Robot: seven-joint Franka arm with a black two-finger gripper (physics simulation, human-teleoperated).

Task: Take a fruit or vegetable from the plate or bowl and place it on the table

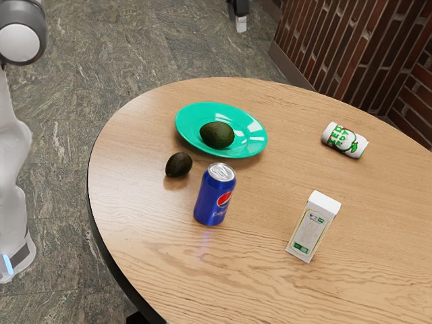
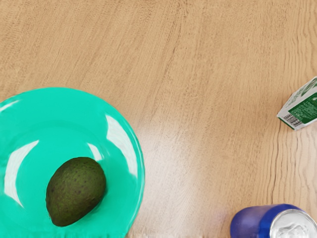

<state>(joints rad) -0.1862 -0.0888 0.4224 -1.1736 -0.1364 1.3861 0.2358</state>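
Blue and glossy, a soda can (image 1: 215, 196) stands on the table, with a white carton (image 1: 313, 227) upright toward the exterior view's right. Beside the can a loose avocado (image 1: 179, 165) rests on the wooden table (image 1: 148, 229), close by the plate's rim. Next comes the green plate (image 2: 126, 116), and in it the avocado to fetch (image 2: 77, 191) — lying on its side, touching nothing but the dish. A white can (image 1: 345, 140) lies over to the exterior view's right.

The step in hand looks to be the approach. I'd carry the claw (image 1: 241, 24) across at height until it's squarely over the fruit, turn it to pinch the narrow width, then go straight down — rim and blue can both left alone. A grip low on the fat middle, gently made, should stop that rounded skin squirting away.

From the claw, the fruit is lower and off to one side, toward the exterior view's left, well apart from it. Whether the claw is open or closed, I can't tell from here.
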